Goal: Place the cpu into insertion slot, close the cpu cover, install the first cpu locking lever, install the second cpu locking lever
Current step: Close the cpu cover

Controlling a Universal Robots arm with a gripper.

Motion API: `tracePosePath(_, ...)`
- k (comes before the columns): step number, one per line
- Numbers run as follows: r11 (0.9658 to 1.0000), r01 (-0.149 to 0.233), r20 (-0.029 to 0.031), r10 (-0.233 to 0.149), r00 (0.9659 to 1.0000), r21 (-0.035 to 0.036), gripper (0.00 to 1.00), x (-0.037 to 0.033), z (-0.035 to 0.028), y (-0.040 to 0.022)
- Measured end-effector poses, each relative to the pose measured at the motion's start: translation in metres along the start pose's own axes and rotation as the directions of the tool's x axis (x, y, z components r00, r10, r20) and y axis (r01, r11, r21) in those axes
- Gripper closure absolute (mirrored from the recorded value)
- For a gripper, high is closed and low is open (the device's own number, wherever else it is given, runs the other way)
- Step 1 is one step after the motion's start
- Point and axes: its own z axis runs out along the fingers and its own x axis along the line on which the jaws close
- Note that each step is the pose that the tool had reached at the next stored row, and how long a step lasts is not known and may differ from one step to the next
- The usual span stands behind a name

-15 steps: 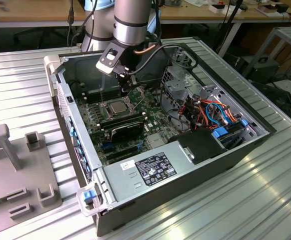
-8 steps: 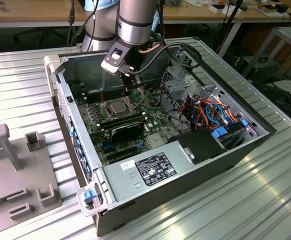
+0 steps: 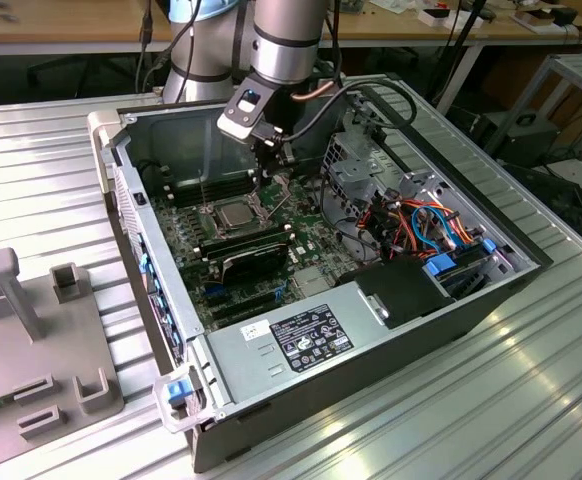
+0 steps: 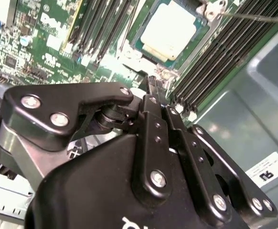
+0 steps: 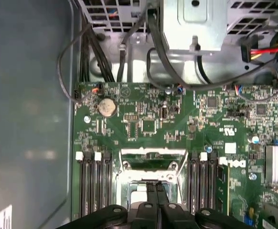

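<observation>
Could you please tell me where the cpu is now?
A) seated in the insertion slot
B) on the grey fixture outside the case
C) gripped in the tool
A: the cpu, silver top up, lies flat in the insertion slot on the motherboard.

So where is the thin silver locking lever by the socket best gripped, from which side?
Probably at the free tip of the thin silver metal locking lever, coming from above, squeezing across the rod: it stands raised off the green motherboard, its tip clear.
</observation>
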Motion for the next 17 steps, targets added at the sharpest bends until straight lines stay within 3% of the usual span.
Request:
tracePosePath(8, 1.0000, 0.000, 0.0001, 0.000, 1.0000, 0.0005, 0.89, -0.0003, -0.0122, 0.0043)
tracePosePath(10, 1.0000, 0.000, 0.0001, 0.000, 1.0000, 0.0006, 0.89, -0.0003, -0.0133, 0.0080)
tracePosePath(13, 1.0000, 0.000, 0.0012, 0.000, 1.0000, 0.0025, 0.89, -0.0003, -0.0134, 0.0209)
tracePosePath(17, 1.0000, 0.000, 0.0018, 0.000, 1.0000, 0.0050, 0.89, 0.0000, -0.0131, 0.0314)
